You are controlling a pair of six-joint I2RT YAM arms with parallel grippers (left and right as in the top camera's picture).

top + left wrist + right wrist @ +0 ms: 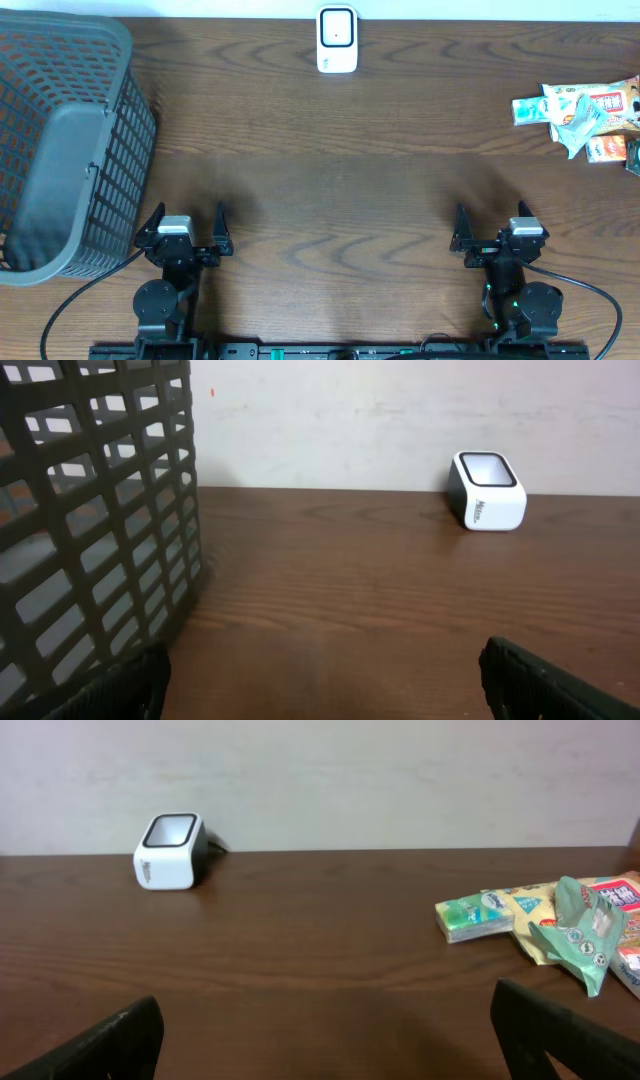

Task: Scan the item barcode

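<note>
Dark brown table (340, 170), matte, wood grain running lengthwise. Big bare stretch across the middle, near edge up to far edge; bare wood between the two arms.

Left side crowded: grey plastic basket (128, 150), lattice walls, rounded rim, cut by the left frame edge, just beside the left gripper (190, 212). From the left wrist, a tall grid wall (188, 480) filling the left third, open wood to its right.

Left gripper jaws spread wide, holding nothing; black fingers (555, 680) low in the wrist-view corners, bare table between. Right gripper (491, 214) the same: jaws wide apart, nothing gripped, fingers (100, 1045) dark and blocky at the bottom corners. Both grippers close to the near edge, well apart from each other. Black cables (75, 295) looping off the arm bases toward the near edge.

Far edge, centre: scanner (337, 40), small white box, rounded corners, dark-rimmed pale window on top, backed by a pale wall (350, 420). Up and right from the left wrist (487, 505), up and left from the right wrist (170, 850). Open wood all round it.

Items to scan: loose pile of snack packets (580, 115) at the far right, running off the right frame edge, well apart from both grippers and from the scanner. Crinkly glossy film, flat pouches, overlapping. In the right wrist view, green-and-white flat pack (475, 915) nearest the middle, crumpled green wrapper (580, 935) lying over yellow and red-printed ones. Barcode too small to make out.
</note>
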